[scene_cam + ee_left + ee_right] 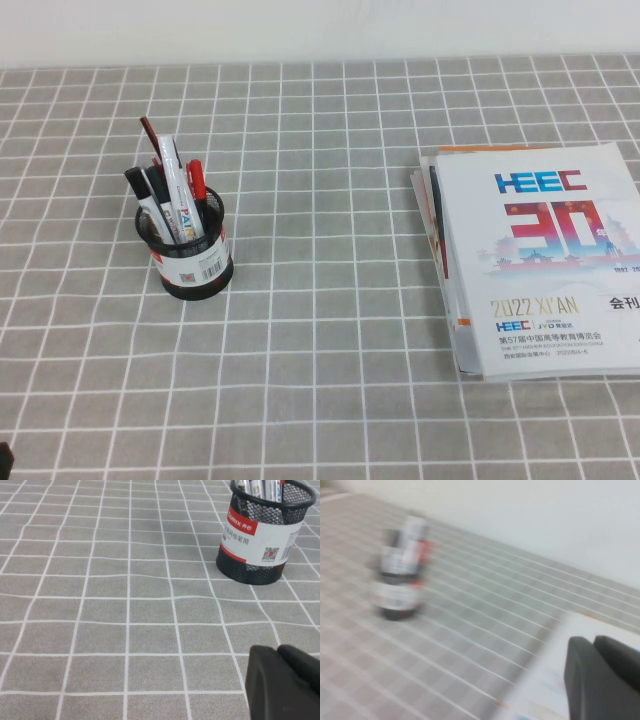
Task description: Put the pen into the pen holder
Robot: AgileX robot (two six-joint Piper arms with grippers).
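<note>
The black wire-mesh pen holder (192,252), with a white barcode label edged in red, stands on the left of the table. The thick white pen (180,200) with red and blue lettering stands upright inside it, among black-capped markers and thin red pens. In the left wrist view the holder (260,540) is ahead of my left gripper (276,650), which is shut, empty and well short of it. My right gripper (592,640) is shut and empty, short of the booklets; its view is blurred and shows the holder (397,597) far off. Neither gripper's fingers show in the high view.
A stack of white booklets (540,255) lies on the right of the table. A grey checked cloth (330,330) covers the table. A white wall (320,30) runs along the far edge. A dark bit of the left arm (4,458) shows at the front left corner.
</note>
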